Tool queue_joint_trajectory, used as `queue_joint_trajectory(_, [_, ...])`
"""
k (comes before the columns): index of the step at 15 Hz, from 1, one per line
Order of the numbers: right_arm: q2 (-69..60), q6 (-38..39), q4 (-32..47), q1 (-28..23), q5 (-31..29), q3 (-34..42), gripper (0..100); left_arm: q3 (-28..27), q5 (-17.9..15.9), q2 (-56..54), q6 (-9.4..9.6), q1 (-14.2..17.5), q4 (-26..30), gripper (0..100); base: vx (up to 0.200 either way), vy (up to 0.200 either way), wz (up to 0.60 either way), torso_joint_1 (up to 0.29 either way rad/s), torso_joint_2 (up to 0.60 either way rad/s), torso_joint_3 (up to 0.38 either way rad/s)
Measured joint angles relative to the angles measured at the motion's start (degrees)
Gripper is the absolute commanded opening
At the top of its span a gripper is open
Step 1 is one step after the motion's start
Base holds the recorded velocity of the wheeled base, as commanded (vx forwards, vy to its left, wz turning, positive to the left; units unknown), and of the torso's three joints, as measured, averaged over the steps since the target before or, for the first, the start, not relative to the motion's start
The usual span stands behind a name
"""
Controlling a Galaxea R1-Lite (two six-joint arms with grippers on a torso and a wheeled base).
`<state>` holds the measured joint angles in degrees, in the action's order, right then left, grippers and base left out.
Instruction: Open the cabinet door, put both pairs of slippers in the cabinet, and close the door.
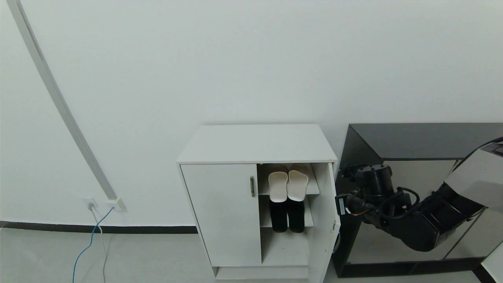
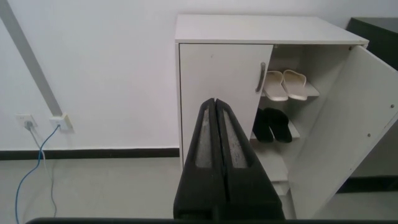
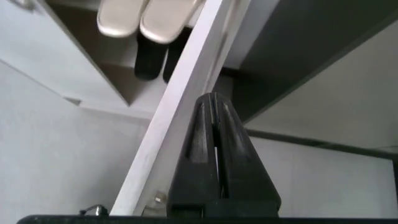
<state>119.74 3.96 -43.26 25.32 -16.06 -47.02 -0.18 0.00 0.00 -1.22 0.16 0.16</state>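
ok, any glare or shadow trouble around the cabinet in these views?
Head view: even light, no glare on the white cabinet; black slippers sit in shelf shade; the black stand's grey front shows no clear reflection. Left wrist view: soft shadow inside, behind the open door; white slippers show plainly. Right wrist view: the stand reads dark beside the pale door.

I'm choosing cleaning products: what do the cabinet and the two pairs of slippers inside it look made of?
White two-door cabinet: likely laminated board, matte, flat uniform panels, square edges. Cream pair of slippers, upper shelf: probably moulded foam or rubber, with a smooth matte surface. Black pair of slippers below: too dark to tell, possibly the same.
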Motion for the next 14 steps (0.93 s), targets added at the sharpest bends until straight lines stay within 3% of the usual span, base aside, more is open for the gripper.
queue_joint_trajectory(8, [1.2,6.7,-3.9,4.9,2.9,-1.0,0,0.0,0.1,0.0,0.02,0.0,0.0,0,0.000,0.000,0.00,0.000,0.00,0.000])
queue_joint_trajectory(11, [1.4,6.5,-14.8,5.7,7.7,3.8,0,0.0,0.1,0.0,0.02,0.0,0.0,0,0.000,0.000,0.00,0.000,0.00,0.000])
queue_joint_trajectory(14, [2.2,5.9,-23.7,7.7,8.7,9.5,0,0.0,0.0,0.0,0.02,0.0,0.0,0,0.200,0.000,0.00,0.002,0.00,0.002])
